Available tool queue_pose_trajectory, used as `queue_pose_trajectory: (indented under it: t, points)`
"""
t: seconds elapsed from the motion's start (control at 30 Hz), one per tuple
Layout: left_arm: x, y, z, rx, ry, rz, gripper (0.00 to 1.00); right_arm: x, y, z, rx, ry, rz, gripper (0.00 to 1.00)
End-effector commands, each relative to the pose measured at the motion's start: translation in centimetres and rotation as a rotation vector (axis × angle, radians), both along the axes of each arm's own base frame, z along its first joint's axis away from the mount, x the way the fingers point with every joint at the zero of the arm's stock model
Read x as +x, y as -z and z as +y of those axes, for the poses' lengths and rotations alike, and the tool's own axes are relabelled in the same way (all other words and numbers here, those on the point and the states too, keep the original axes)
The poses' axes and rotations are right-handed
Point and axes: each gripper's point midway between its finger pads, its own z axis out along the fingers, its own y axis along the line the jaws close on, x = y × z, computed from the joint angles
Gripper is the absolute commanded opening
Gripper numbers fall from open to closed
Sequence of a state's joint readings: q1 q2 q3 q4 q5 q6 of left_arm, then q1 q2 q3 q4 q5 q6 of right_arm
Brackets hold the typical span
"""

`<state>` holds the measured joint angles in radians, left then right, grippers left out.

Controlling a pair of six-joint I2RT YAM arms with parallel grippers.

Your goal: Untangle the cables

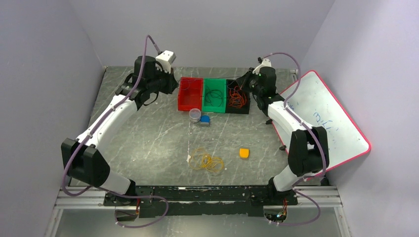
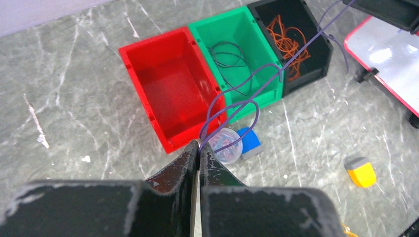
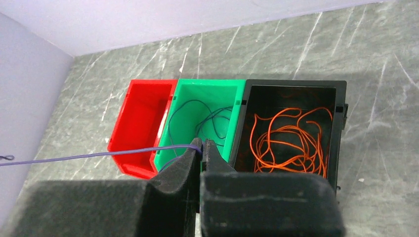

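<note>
A thin dark purple cable (image 2: 301,53) is stretched in the air between both grippers, above the bins. My left gripper (image 2: 198,147) is shut on one end, near the red bin (image 1: 190,94); the cable loops just beyond its tips. My right gripper (image 3: 202,144) is shut on the same cable (image 3: 99,154), over the black bin. Another dark cable (image 3: 207,116) lies in the green bin. Red-orange cables (image 3: 289,136) fill the black bin (image 1: 245,108). Yellow-orange cables (image 1: 206,161) lie coiled on the table near the front.
The red bin holds nothing. A small clear cup (image 1: 195,114) and a blue block (image 1: 204,119) sit just in front of the bins. An orange-yellow block (image 1: 244,153) lies right of the yellow coil. A red-rimmed whiteboard (image 1: 326,123) leans at the right.
</note>
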<state>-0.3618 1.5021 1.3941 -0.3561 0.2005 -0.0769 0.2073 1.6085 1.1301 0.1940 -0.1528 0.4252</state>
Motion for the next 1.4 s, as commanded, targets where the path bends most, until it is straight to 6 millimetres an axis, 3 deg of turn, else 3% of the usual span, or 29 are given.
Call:
queue_pose_trajectory:
  t: [0.0,0.13,0.33,0.43,0.57,0.73,1.0,1.2,1.27,1.37]
  points:
    - [-1.4,-1.0,1.0,-0.023,0.006,-0.032,0.07,0.0,-1.8,-4.1,0.006,0.13,-0.047,0.0]
    - [-2.5,-0.9,0.7,-0.032,0.052,-0.037,0.07,-1.0,-3.3,-3.6,0.01,0.07,-0.102,0.0]
    - [-5.3,-2.5,-2.2,-0.101,0.294,-0.084,0.07,-4.6,-6.7,1.3,0.038,-0.281,-0.254,0.0]
    - [-6.9,-3.7,-3.4,-0.141,0.409,-0.121,0.07,-7.5,-6.7,3.1,0.065,-0.433,-0.28,0.0]
    - [-8.5,-4.6,-4.3,-0.176,0.514,-0.154,0.07,-10.0,-7.1,3.7,0.07,-0.51,-0.312,0.0]
    - [-7.8,-4.5,-4.6,-0.195,0.5,-0.148,0.07,-11.2,-7.3,4.1,0.076,-0.537,-0.304,0.0]
    - [-2.6,-3.5,-4.8,-0.19,0.354,-0.098,0.07,-5.5,-4.8,3.4,-0.008,-0.286,-0.172,0.0]
    - [0.7,-2.3,-5.6,-0.17,0.302,-0.054,0.07,-0.2,-2.4,5.5,-0.046,-0.219,-0.111,0.0]
    - [1.9,-1.7,-5.7,-0.148,0.271,-0.043,0.07,1.6,-0.3,6.5,-0.07,-0.21,-0.074,0.0]
    - [3.4,-1.0,-5.7,-0.126,0.226,-0.029,0.07,3.6,1.4,8.1,-0.09,-0.219,-0.055,0.0]
